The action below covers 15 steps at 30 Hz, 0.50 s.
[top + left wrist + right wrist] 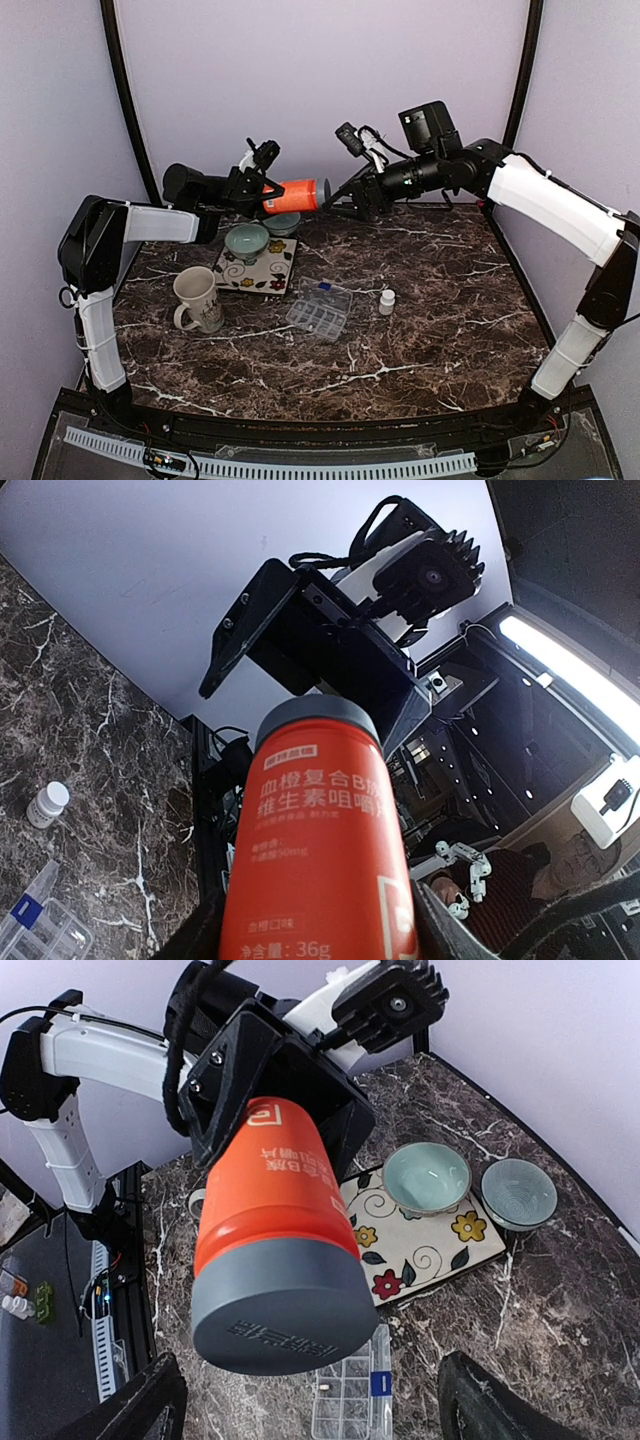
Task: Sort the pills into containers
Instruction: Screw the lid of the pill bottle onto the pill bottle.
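Left pincer (267,195): you have it clamped round the body of the orange cylindrical plastic bottle (297,195). The bottle lies roughly level in the air. Its grey round screw cap (275,1305) points away from this pincer, toward the other one.

Right pincer (342,196): spread wide and facing the cap end-on, just short of it. One finger stands off to each side, and the wrist view shows no contact.

Clear plastic rectangular organiser box with a grid of small cells (300,318): on the bench, well below both pincers and nearer the arm bases. No loose pills show. A small white bottle (387,301) stands just beside the box, on the right pincer's side.

Handling, as judged:
- The bottle looks rigid and light. Its printed wall is glossy, so expect it to turn in the left pincer when you twist the cap.
- Take the cap across its full width, square on, with the pads well down its side wall. It looks smooth and offers little bite.
- With the bottle level, the contents may run out once the cap frees. Tip the mouth upward first.
- The organiser is thin and light and will probably skid if nudged. Its cells are small, so pour low and slowly.
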Available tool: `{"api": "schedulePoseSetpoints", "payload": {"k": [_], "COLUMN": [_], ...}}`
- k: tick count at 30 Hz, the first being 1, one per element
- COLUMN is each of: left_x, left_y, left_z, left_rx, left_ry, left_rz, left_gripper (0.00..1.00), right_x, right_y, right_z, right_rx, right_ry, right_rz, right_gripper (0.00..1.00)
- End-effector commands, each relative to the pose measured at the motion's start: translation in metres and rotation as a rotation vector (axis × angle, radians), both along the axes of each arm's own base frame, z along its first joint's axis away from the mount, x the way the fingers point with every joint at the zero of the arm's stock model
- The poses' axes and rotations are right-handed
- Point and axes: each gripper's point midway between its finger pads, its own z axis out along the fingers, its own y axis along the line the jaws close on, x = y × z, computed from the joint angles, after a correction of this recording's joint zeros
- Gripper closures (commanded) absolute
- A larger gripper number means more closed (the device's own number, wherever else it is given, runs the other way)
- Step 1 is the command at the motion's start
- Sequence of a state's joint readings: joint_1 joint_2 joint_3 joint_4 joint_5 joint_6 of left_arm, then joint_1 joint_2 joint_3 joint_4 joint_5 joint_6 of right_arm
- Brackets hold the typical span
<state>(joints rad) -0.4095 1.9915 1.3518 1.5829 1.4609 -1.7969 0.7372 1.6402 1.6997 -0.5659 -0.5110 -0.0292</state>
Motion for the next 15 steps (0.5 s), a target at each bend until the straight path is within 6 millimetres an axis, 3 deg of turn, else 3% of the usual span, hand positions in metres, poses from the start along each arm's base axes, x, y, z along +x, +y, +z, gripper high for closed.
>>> {"api": "schedulePoseSetpoints", "payload": {"k": [1, 15], "left_x": [-0.02, -0.028], "left_y": [0.004, -0.004], "left_z": [0.028, 0.026], "left_rx": [-0.072, -0.063], "left_ry": [-0.181, -0.177], "left_rz": [-0.019, -0.052], "left_gripper": [1.0, 1.0], "right_x": [0.003, -0.001], "right_y": [0.007, 0.018], "right_z": [0.014, 0.017], "right_rx": [0.024, 0.04], "right_ry": [-0.046, -0.034], "right_rz": [0.01, 0.057], "right_gripper": [0.13, 0.17]}}
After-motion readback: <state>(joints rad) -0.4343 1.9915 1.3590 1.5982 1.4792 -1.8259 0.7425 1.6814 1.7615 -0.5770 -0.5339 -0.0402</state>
